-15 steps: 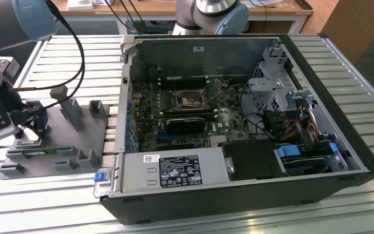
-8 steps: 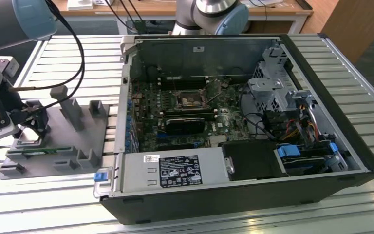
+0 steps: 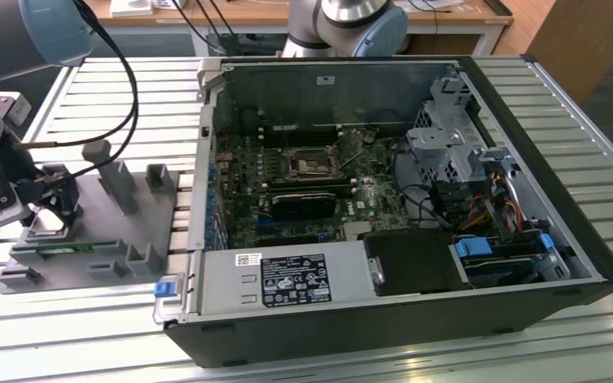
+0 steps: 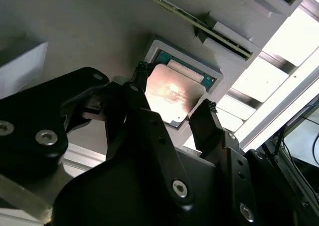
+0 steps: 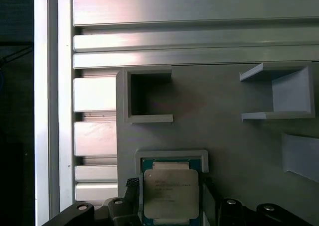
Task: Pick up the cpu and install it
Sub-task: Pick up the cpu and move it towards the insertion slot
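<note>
The cpu (image 5: 171,193) is a thin square chip with a shiny silver top and a green rim. It lies in a shallow square pocket of the grey fixture (image 3: 125,231) at the exterior view's left, outside the computer case. My gripper (image 3: 49,227) is lowered over that pocket. In both wrist views its two black fingertips (image 4: 207,109) stand on opposite sides of the cpu (image 4: 172,94), but the gripper (image 4: 174,86) is open. The chip still rests level in its pocket. The motherboard's socket frame (image 3: 312,163) sits inside the open case, far from the gripper (image 5: 171,185).
A long green memory stick (image 3: 61,247) lies in a slot of the fixture beside the cpu pocket. Grey posts (image 3: 109,171) stand up from the fixture. The open computer case (image 3: 392,199) lies on the slatted metal table (image 3: 73,335). A second robot arm (image 3: 344,24) stands behind the case.
</note>
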Motion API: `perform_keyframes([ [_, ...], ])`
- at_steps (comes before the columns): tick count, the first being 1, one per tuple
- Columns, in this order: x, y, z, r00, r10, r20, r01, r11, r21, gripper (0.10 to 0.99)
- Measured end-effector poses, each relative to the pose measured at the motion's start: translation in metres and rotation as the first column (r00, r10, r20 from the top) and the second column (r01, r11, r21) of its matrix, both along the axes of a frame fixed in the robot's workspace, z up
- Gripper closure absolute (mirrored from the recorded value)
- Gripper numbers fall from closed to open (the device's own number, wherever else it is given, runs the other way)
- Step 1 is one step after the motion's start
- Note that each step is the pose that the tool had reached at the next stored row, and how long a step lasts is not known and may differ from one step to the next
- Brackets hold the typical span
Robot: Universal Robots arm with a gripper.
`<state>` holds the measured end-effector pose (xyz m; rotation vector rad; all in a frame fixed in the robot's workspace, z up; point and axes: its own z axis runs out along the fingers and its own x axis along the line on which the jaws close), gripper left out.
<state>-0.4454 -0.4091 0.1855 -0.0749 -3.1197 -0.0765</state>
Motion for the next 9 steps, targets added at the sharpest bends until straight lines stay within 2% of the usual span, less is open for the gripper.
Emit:
perform_keyframes([
  [3, -0.0001, -0.0001, 0.0, 1.0, 0.0, -0.0002, 0.0, 1.0, 0.0, 0.486],
  [4, -0.0001, -0.0001, 0.0, 1.0, 0.0, -0.0002, 0.0, 1.0, 0.0, 0.553],
  [9, -0.0001, 0.0, 0.0005, 1.0, 0.0, 0.0001, 0.0, 1.0, 0.0, 0.557],
])
